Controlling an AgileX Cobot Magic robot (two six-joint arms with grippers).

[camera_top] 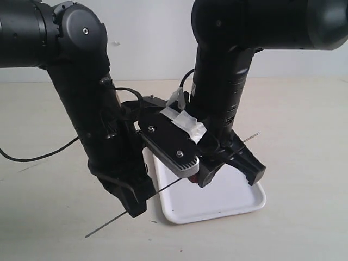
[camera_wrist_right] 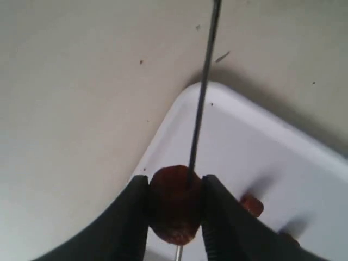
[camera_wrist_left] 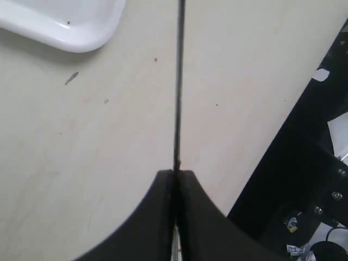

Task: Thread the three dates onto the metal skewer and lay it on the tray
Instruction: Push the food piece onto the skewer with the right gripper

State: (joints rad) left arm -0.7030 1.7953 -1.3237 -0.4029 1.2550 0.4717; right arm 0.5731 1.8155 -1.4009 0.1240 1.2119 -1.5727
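**Between my right fingers [camera_wrist_right: 136, 217]: a date [camera_wrist_right: 173, 217] on the metal skewer [camera_wrist_right: 200, 98]**

My right gripper [camera_wrist_right: 174, 186] squeezes that date high above the tray [camera_wrist_right: 283, 157] corner. My left gripper [camera_wrist_left: 175, 182] is clamped on the skewer further along. Both forearms slope steeply down.

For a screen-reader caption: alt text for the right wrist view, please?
The right pincer grips a reddish-brown date with the thin metal skewer running through it, above a corner of the white tray. Another date lies on the tray nearby.
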